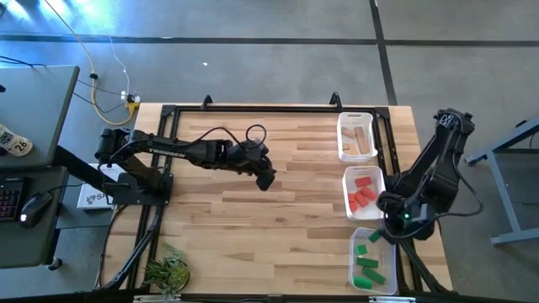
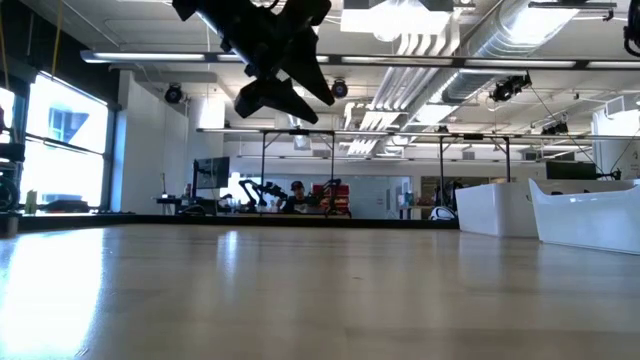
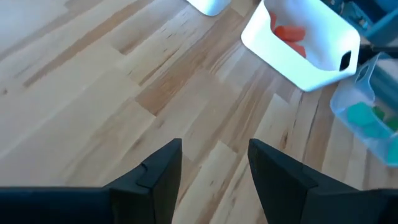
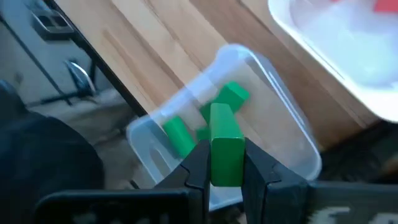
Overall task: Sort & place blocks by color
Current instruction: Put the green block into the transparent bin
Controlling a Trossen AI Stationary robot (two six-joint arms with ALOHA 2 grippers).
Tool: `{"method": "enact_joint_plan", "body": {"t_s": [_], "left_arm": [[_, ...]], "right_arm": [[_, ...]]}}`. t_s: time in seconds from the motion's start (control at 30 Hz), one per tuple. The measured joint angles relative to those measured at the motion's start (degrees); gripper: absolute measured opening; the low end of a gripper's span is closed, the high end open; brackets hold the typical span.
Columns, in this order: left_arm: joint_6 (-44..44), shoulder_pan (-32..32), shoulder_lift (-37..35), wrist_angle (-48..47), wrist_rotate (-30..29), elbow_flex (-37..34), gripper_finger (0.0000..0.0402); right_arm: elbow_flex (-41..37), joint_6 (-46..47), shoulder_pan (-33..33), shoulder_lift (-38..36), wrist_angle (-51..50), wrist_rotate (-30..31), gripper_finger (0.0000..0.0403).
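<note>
1. Nearly done: no blocks loose on the pale wooden tabletop [image 1: 253,227].
2. At three o'clock, tan blocks [image 1: 358,136] in one white tray, red blocks [image 1: 362,194] in another.
3. At five o'clock, right claw [image 4: 227,171] pinching a green wooden block [image 4: 225,149] above the clear plastic tray [image 4: 292,140] of green blocks [image 1: 367,268].
4. Centre, left claw [image 3: 214,174] spread, holding nothing.

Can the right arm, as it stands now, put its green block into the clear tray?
Probably yes. The right tool is shut on a green block and hangs over the clear tray, which is open on top, with other green blocks inside. Nothing stands between them.
</note>
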Motion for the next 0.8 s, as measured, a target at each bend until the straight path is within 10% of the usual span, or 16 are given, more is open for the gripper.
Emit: {"method": "enact_joint_plan", "body": {"t_s": [0.5, 0.8], "left_arm": [[-5.0, -2.8, -0.4, 8.1, 1.4, 0.0, 0.017], [-4.0, -2.8, -6.7, 9.1, 3.9, 0.0, 0.017]], "right_arm": [[0.0, -0.1, 6.2, 10.4, 7.8, -5.2, 0.0039], [0.0, 0.3, 5.9, 15.3, 8.5, -5.0, 0.0111]]}}
